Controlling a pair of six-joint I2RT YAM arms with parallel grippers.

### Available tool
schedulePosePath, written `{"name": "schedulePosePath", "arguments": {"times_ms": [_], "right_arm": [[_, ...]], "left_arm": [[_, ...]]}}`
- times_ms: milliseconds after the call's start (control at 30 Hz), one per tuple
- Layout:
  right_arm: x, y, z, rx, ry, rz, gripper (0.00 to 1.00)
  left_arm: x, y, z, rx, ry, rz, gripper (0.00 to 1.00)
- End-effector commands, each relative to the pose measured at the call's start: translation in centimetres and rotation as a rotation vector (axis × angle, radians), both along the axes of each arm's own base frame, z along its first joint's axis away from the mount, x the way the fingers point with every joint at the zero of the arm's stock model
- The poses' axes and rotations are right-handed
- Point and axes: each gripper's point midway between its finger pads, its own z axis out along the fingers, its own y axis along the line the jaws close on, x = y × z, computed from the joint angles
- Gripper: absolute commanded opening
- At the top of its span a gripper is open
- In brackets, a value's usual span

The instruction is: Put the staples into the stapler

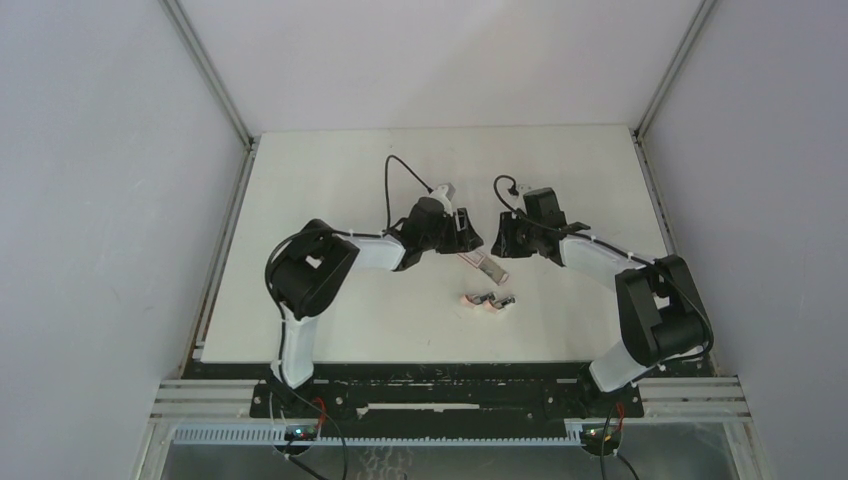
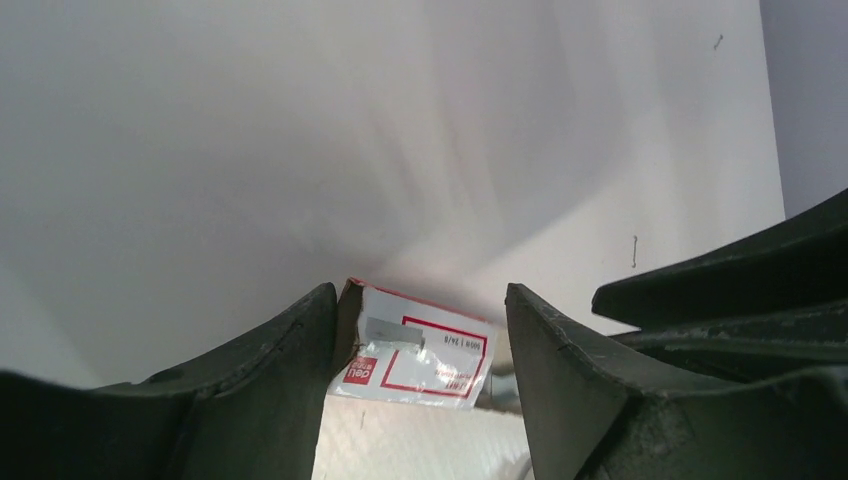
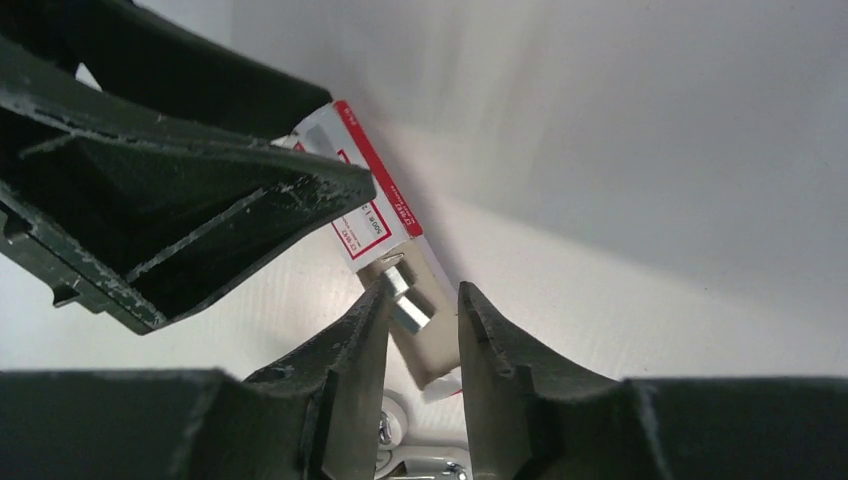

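The right gripper (image 3: 423,318) flanked grey staples (image 3: 410,298) on a tray. The tray protruded from a red-labelled box (image 3: 368,205). The left gripper (image 3: 190,190) reached in beside it.
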Motion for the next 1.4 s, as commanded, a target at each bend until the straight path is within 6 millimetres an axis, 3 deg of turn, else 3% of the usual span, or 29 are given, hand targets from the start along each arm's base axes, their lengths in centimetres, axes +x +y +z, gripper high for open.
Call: {"name": "schedulePosePath", "arguments": {"times_ms": [0, 133, 333, 533, 733, 967, 1367], "right_arm": [[0.1, -0.2, 1.5, -0.061, -0.079, 0.047, 0.3], [-0.6, 0.9, 1.3, -0.079, -0.092, 0.116, 0.29], [-1.9, 1.9, 0.4, -0.131, -0.081, 0.18, 0.31], [-2.1, 1.6, -0.7, -0.167, -0.066, 0.161, 0.31], [-2.4, 1.3, -1.0, -0.18, -0.047, 0.151, 0.29], [-3.4, 1.7, -2.1, -0.165, 0.021, 0.18, 0.26], [-3.3, 2.3, -3.1, -0.152, 0.064, 0.18, 0.16]], "left_arm": [[1.6, -2.6, 2.8, -0.034, -0.107, -0.118, 0.67], [2.8, -2.3, 4.4, -0.013, -0.177, -0.112, 0.67], [3.4, 2.6, 7.1, 0.033, -0.245, 0.01, 0.72], [1.7, 7.5, 9.4, 0.071, -0.3, 0.12, 0.73], [-1.0, 10.7, 11.6, 0.056, -0.319, 0.173, 0.73], [-3.3, 13.4, 13.1, 0.058, -0.316, 0.222, 0.74], [-5.1, 17.0, 14.8, 0.094, -0.339, 0.316, 0.74]]}}
